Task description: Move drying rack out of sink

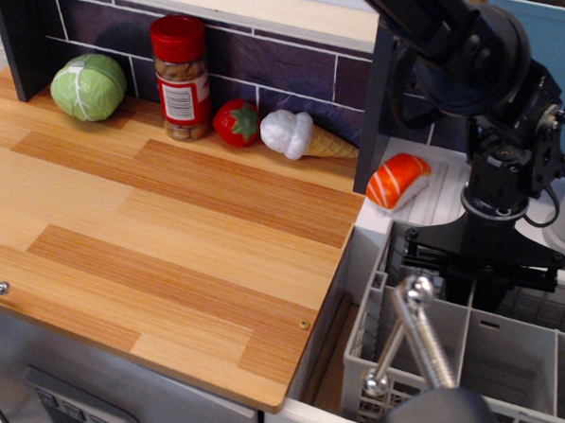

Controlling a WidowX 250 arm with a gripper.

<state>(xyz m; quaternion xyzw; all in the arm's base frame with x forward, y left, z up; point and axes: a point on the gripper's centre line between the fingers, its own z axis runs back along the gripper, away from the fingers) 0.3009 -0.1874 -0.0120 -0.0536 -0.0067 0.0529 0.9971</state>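
The light-grey slatted drying rack (pixel 506 353) sits in the sink at the lower right, tilted slightly. A strip of the sink's tan bottom (pixel 334 368) shows to the left of the rack. My black gripper (pixel 483 294) reaches down onto a divider inside the rack. Its fingers are drawn together on that divider, and their tips are hidden among the slats. The chrome ball-tipped faucet (pixel 418 335) rises in front of the rack at the near edge.
A salmon sushi piece (pixel 397 180) lies on the ribbed white drainboard (pixel 445 201) behind the sink. On the wooden counter (pixel 151 237) along the tiled back wall stand a cabbage (pixel 87 86), a red-lidded jar (pixel 182 76), a strawberry (pixel 236 122) and an ice cream cone (pixel 302 136).
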